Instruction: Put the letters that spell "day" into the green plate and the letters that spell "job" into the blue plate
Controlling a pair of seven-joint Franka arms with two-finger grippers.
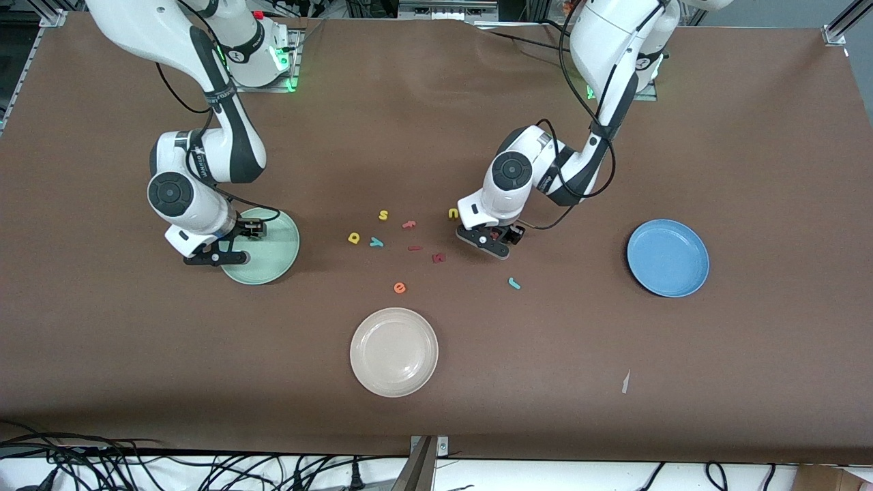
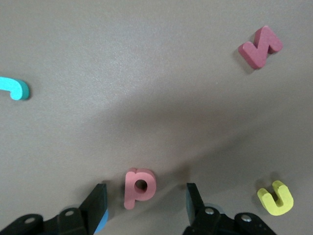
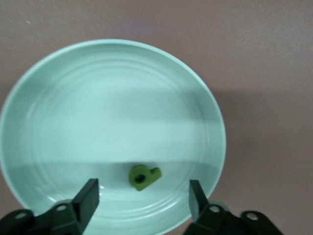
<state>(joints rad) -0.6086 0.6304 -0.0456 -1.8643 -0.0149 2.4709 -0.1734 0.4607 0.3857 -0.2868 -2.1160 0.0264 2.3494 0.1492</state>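
My right gripper (image 3: 144, 196) hangs open over the green plate (image 1: 273, 256), and the dark green d (image 3: 143, 176) lies loose in the plate (image 3: 112, 98) below its fingers. My left gripper (image 2: 146, 200) is open low over the table near the letter pile (image 1: 494, 240). The salmon-pink b (image 2: 140, 186) lies between its fingers, touching neither. A bit of blue, perhaps the o (image 2: 101, 223), shows under one finger. The teal j (image 1: 514, 283) lies nearer the front camera. The yellow a (image 1: 354, 238) and teal y (image 1: 376, 242) lie side by side mid-table. The blue plate (image 1: 668, 258) holds nothing.
A cream-white plate (image 1: 394, 351) sits near the front edge. Loose letters lie mid-table: yellow s (image 1: 383, 215), salmon f (image 1: 409, 224), yellow u (image 1: 453, 213), orange e (image 1: 400, 288), a dark red letter (image 1: 438, 258) and a small red piece (image 1: 414, 248).
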